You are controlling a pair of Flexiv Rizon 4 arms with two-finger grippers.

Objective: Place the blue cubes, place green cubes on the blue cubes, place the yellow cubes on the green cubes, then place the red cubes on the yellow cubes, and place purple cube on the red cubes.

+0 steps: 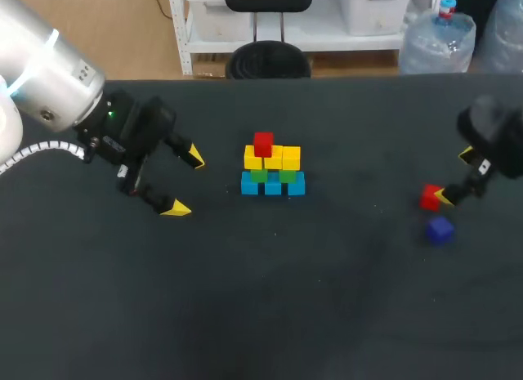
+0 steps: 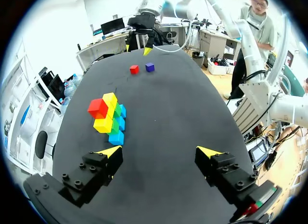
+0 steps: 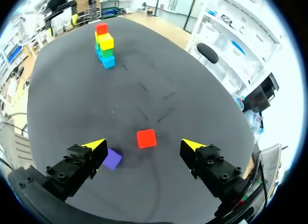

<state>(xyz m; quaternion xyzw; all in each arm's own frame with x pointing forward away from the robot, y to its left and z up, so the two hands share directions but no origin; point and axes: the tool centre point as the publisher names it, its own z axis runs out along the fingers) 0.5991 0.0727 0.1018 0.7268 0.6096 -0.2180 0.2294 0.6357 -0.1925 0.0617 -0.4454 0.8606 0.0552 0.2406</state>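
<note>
The dark table is taking up pretty much everything here. My left arm is coming in from its side, and the left gripper is hanging with its fingers spread wide, holding nothing. The cube stack is sitting ahead of it, off toward one finger: blue row at the bottom, greens on that, yellows above, one red on top. The right gripper is gaping wide too, also holding nothing. The loose red cube is lying between its fingers, touching neither, and the purple cube is sitting just beside one fingertip.
</note>
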